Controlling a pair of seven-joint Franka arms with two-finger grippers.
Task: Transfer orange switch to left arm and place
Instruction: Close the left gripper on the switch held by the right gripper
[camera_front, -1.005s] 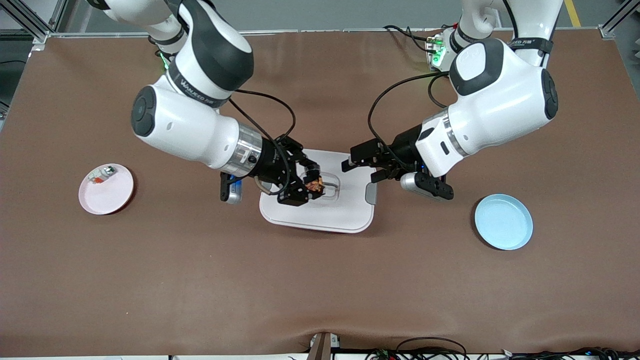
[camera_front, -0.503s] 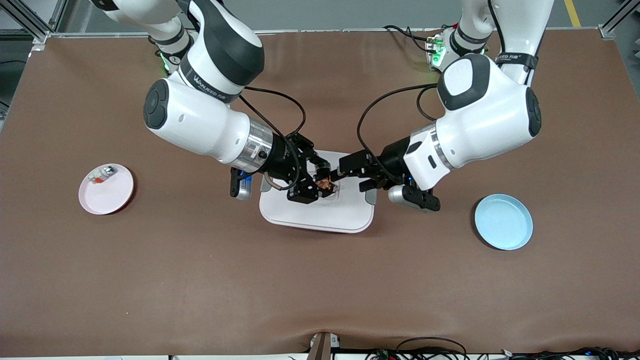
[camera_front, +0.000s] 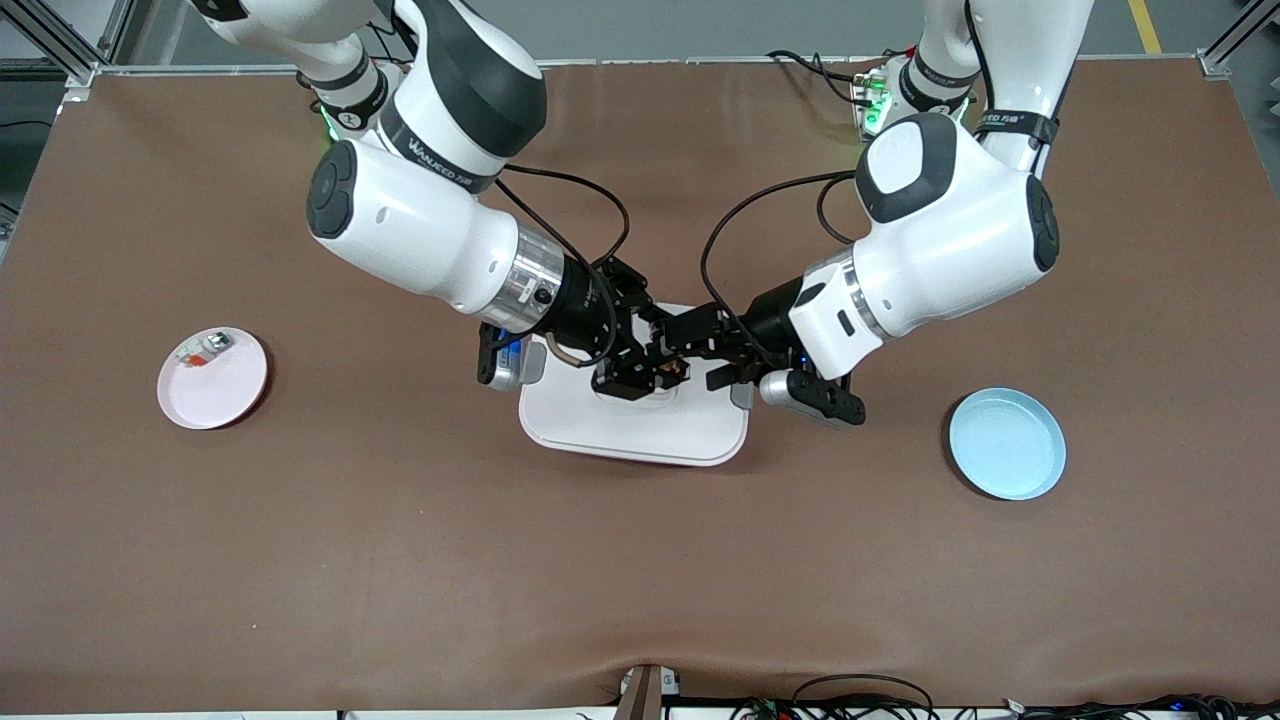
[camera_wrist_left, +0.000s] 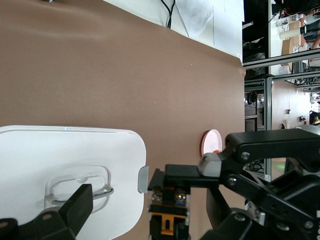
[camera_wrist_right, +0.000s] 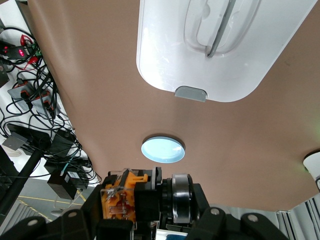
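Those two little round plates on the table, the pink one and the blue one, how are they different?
The pink plate lies toward the right arm's end of the table, the blue plate toward the left arm's end. The pink plate holds a small whitish part with red and green bits; the blue plate holds nothing. The blue plate lies slightly nearer the front camera. Both are small, round, shallow, and well apart from the white box.

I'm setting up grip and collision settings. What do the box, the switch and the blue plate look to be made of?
Box: likely smooth white plastic with a soft sheen, grey clasps and a clear recessed handle.
Switch: probably moulded plastic, black body with orange parts; small metal-looking terminals show in the left wrist view.
Blue plate: matte, even pale blue, plastic or melamine; can't tell which.
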